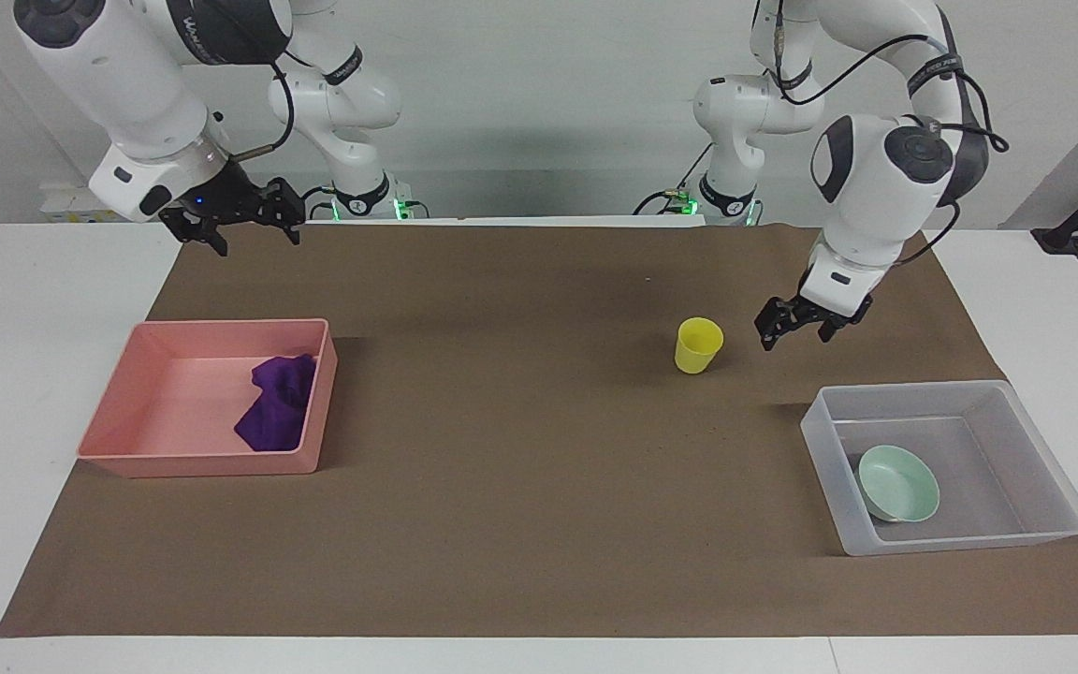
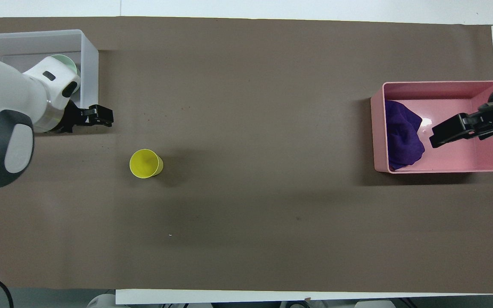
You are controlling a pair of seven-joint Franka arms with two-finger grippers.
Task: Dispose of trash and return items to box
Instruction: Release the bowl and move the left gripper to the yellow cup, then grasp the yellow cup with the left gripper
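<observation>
The purple cloth (image 1: 275, 404) lies crumpled in the pink tray (image 1: 174, 463), against the tray's wall toward the table's middle; it also shows in the overhead view (image 2: 402, 134). The yellow cup (image 1: 697, 344) stands upright on the brown mat (image 2: 145, 163). The mint-green bowl (image 1: 897, 482) lies in the clear bin (image 1: 1049, 529); in the overhead view my left arm hides most of the bowl (image 2: 70, 60). My left gripper (image 1: 793, 332) is open and empty, over the mat between cup and bin (image 2: 107, 117). My right gripper (image 1: 256, 236) is open and empty, raised above the tray (image 2: 437, 137).
The brown mat (image 1: 520, 487) covers most of the white table. The pink tray (image 2: 443, 85) sits at the right arm's end, the clear bin (image 2: 91, 64) at the left arm's end. Nothing else stands on the mat.
</observation>
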